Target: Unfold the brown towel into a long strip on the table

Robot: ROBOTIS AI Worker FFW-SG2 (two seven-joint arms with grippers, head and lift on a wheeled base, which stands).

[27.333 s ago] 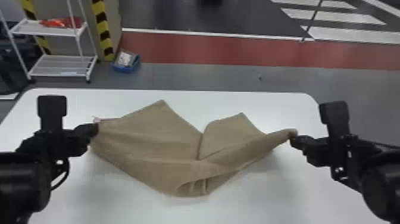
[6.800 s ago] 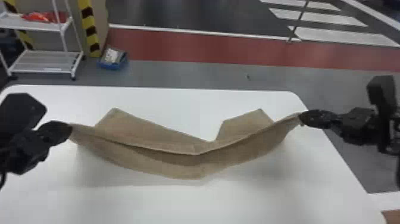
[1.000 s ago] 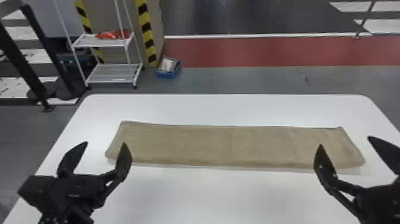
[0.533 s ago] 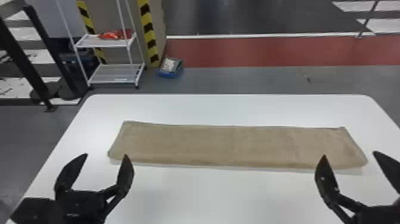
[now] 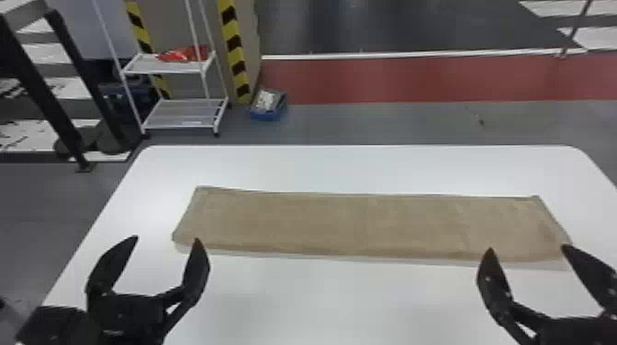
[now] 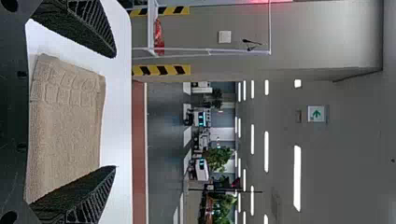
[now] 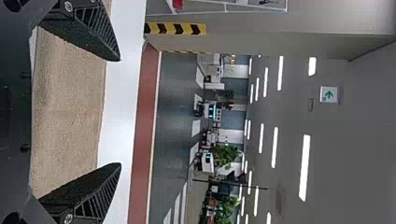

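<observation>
Both grippers are now hanging free over the near side of the white table [image 5: 321, 303], having let go of the towel they were stretching several seconds earlier. The left gripper [image 5: 166, 238] is standing wide open and holding nothing; the right gripper [image 5: 528, 248] is gaping likewise, equally empty. Beyond them the brown towel [image 5: 367, 225] is lying flat, its long axis running left to right, each gripper facing its own end. Probably only withdrawal is remaining.
</observation>
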